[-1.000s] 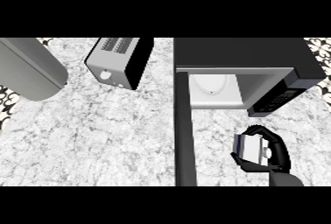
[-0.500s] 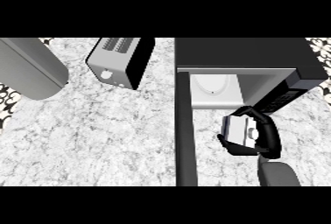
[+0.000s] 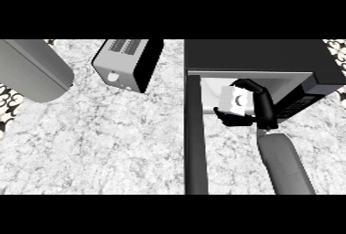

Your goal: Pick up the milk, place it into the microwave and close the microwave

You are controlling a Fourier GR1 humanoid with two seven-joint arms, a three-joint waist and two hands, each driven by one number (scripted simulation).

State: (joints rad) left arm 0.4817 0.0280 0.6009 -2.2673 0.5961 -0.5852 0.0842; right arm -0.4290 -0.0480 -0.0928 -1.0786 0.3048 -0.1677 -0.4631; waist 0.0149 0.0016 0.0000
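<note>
The milk is a white carton held at the mouth of the black microwave, whose cavity shows pale inside. My right hand is shut on the carton, fingers curled round it, with the grey forearm coming up from the lower edge. The microwave's door stands open, seen edge-on as a dark bar running toward the lower edge, left of the hand. My left hand does not show.
A silver and black toaster stands at the back on the marble counter. A large grey rounded object lies at the upper left. The microwave's control panel is right of the hand.
My right hand has carried the milk away from the counter's front and up to the microwave's opening, and the forearm has come further into view.
</note>
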